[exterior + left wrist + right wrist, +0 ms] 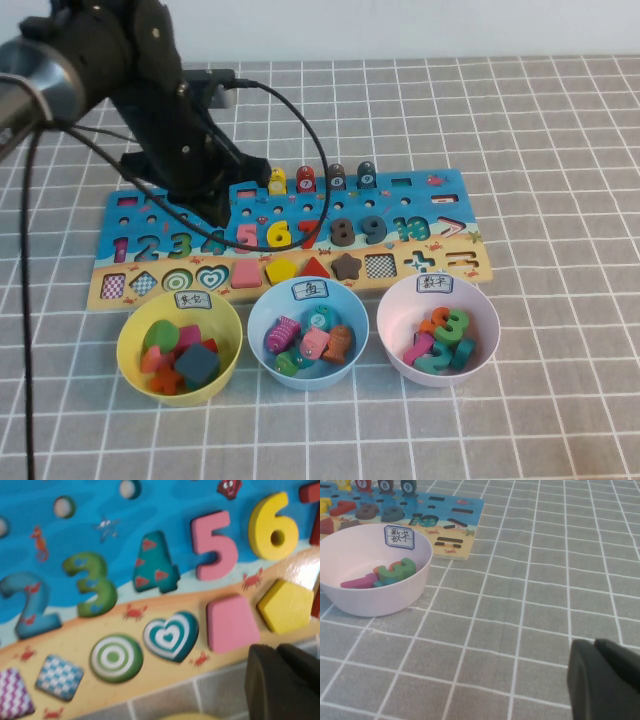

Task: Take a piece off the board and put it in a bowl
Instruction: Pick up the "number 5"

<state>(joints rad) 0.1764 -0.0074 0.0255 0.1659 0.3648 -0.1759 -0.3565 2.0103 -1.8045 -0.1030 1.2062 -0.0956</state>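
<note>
Nearest the robot, three bowls stand in a row on the grey gridded table (560,150): a yellow bowl (130,345) on the left holding mixed shape blocks, a light blue bowl (262,345) in the middle with fish-like pieces, and the pale pink bowl (392,340) on the right, its white label (435,283) on the far rim, with several coloured numerals already inside. All three sit just in front of the board (470,262), close to its sandy front strip.

On that strip lie the shape pieces, among them a pink squarish block (246,272) and a yellow pentagon (281,269). Behind them runs the numeral row. The pink 5 (247,234) sits in its slot on the board, between the printed teal 4 (155,562) and the yellow 6 (278,235), which stands just beside it.

The left hand (222,207) hangs over the board just by the 4 and 5, its black arm and a looping cable (300,125) covering part of the upper board; its fingers are closed, holding nothing. Four small pegs (322,179) stand along the far edge.

The right hand (605,680) is low over bare table to the right of the pink bowl, outside the high view; its fingers are closed, holding nothing
</note>
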